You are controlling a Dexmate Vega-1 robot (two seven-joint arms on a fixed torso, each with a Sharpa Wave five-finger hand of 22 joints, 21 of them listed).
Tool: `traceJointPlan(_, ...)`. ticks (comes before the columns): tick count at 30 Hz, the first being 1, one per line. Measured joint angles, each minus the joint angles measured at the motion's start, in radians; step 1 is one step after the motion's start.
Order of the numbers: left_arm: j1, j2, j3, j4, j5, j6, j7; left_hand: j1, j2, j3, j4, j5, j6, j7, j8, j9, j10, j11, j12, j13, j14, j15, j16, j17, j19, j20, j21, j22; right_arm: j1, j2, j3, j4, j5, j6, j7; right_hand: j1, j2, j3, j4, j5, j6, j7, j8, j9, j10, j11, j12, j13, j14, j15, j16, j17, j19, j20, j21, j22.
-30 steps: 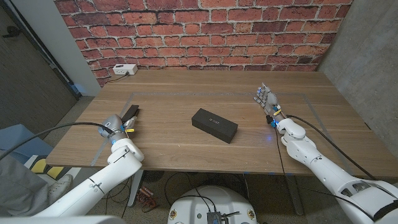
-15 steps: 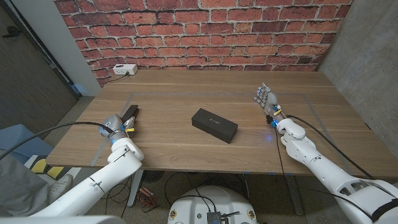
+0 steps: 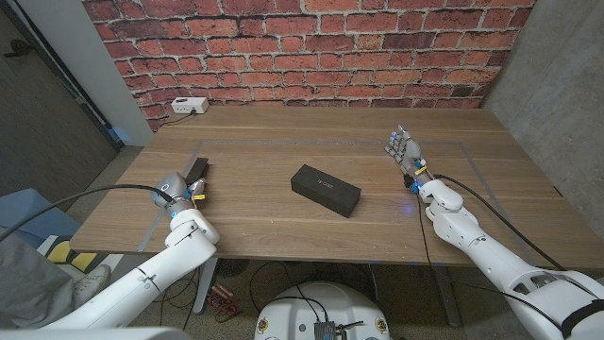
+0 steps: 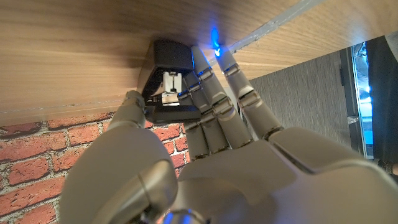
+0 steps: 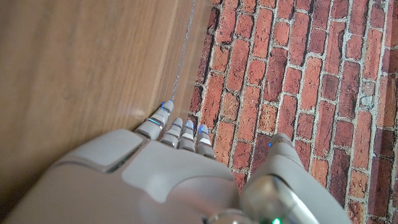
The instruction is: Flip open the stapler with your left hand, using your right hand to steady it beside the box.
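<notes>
Left hand gripping black stapler at its fingertips, right hand spread, well apart, box between

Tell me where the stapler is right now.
In the head view the stapler lies at the table's left side, just beyond the left hand, well left of the black box. The left wrist view shows that hand's fingers touching it.

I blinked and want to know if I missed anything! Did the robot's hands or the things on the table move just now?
Almost nothing moved. The left hand still sits at the stapler, fingers touching it. The right hand stays raised and open, far from it. The black box and the white device by the wall lie where they were.
</notes>
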Motion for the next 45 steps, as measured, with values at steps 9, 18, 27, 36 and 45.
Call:
traceJointPlan(9, -0.003, -0.006, 0.007, 0.007, 0.007, 0.0, 0.011, -0.007, 0.007, 0.007, -0.005, 0.0, 0.009, 0.002, 0.004, 0.002, 0.008, -0.001, 0.0, 0.012, 0.009, -0.005, 0.006, 0.011, -0.004, 0.004, 0.013, 0.0, 0.002, 0.003, 0.001, 0.005, 0.003, 0.001, 0.004, 0.0, 0.0, 0.004, -0.004, 0.0, 0.0, 0.0, 0.0, 0.0, 0.0, 0.0, 0.0, 0.0, 0.0, 0.0, 0.0, 0.0, 0.0, 0.0, 0.0, 0.0)
traceJointPlan(18, 0.016, -0.012, -0.005, 0.006, 0.013, -0.029, 0.04, -0.007, 0.007, 0.011, -0.009, -0.006, 0.009, 0.003, 0.004, 0.02, 0.005, 0.006, 0.0, 0.025, 0.013, -0.009, 0.006, 0.027, -0.023, 0.016, 0.028, 0.01, 0.002, 0.006, 0.002, 0.007, 0.006, 0.002, 0.007, 0.0, 0.0, 0.004, -0.004, 0.0, 0.0, 0.0, 0.0, 0.0, 0.0, 0.0, 0.0, 0.0, 0.0, 0.0, 0.0, 0.0, 0.0, 0.0, 0.0, 0.0)
traceJointPlan(27, 0.038, -0.03, -0.033, -0.001, 0.011, -0.054, 0.065, -0.032, 0.032, 0.001, 0.002, -0.018, -0.039, -0.016, 0.013, 0.079, -0.023, 0.001, -0.015, 0.055, -0.005, -0.004, 0.015, 0.064, -0.049, 0.016, 0.05, 0.021, 0.002, 0.009, 0.002, 0.012, 0.008, 0.004, 0.011, 0.005, 0.005, 0.004, -0.004, 0.0, 0.0, 0.0, 0.0, 0.0, -0.006, -0.006, 0.0, 0.0, 0.0, 0.0, 0.0, 0.0, 0.0, 0.0, 0.0, 0.0)
traceJointPlan(36, 0.049, -0.054, -0.056, -0.001, 0.005, -0.068, 0.089, -0.043, 0.043, -0.012, 0.014, -0.02, -0.092, -0.036, 0.064, 0.176, -0.034, -0.002, -0.03, 0.089, -0.03, 0.011, 0.015, 0.093, -0.072, 0.007, 0.083, 0.036, 0.004, 0.012, 0.0, 0.015, 0.008, 0.005, 0.012, 0.005, 0.005, 0.004, -0.004, 0.0, 0.0, 0.0, 0.0, 0.0, -0.005, -0.005, 0.0, 0.0, 0.0, 0.0, 0.0, 0.0, 0.0, 0.0, 0.0, 0.0)
traceJointPlan(45, 0.055, -0.068, -0.072, 0.001, 0.003, -0.07, 0.095, -0.038, 0.097, 0.034, 0.07, -0.016, -0.182, -0.053, 0.219, 0.425, -0.045, -0.002, -0.047, 0.144, -0.053, 0.017, 0.023, 0.137, -0.105, 0.011, 0.144, 0.061, 0.004, 0.012, -0.001, 0.016, 0.008, 0.002, 0.013, 0.011, 0.011, 0.004, -0.004, 0.0, 0.0, 0.0, 0.0, 0.0, -0.005, -0.005, 0.0, 0.0, 0.0, 0.0, 0.0, 0.0, 0.0, 0.0, 0.0, 0.0)
